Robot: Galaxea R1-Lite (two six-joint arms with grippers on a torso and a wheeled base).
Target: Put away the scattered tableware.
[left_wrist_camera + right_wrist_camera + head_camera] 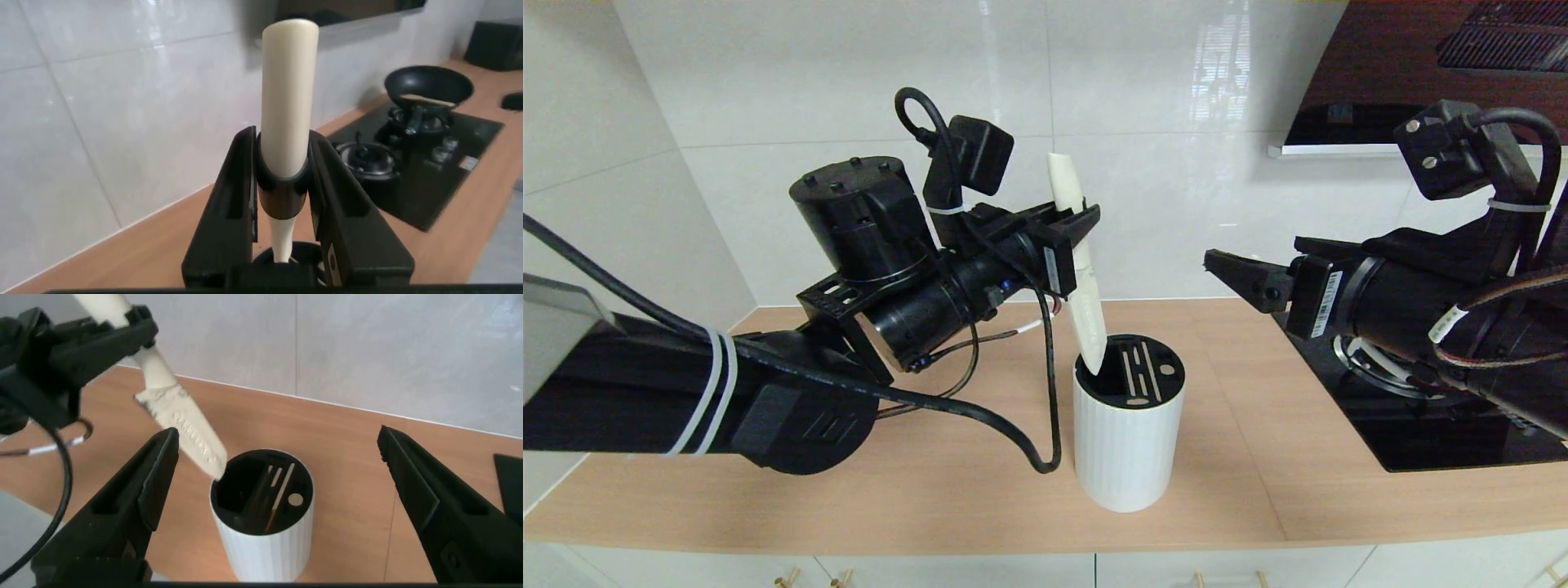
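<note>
**Knife tip at the holder's mouth, held by the left gripper**

Head view: the knife (1081, 282), white from handle to serrated blade, hangs tilted with its point just inside the large opening in the black slotted top of the white ribbed holder (1127, 441). The left gripper (1078, 233) is clamped around the middle of the handle. The holder stands upright on the wooden counter (1241, 490), near the front edge. The right gripper (1241, 282) hovers to the holder's right, above the edge of the black hob (1421, 433).

Left wrist view: the two black fingers (237, 204) press against either side of the cream handle (286, 98), which rises between them. A frying pan (429, 82) sits on the hob behind.

Right wrist view: the right gripper's jaws are spread wide with nothing between them, framing the holder from above. The blade's point touches the rim of the holder's opening.
</note>
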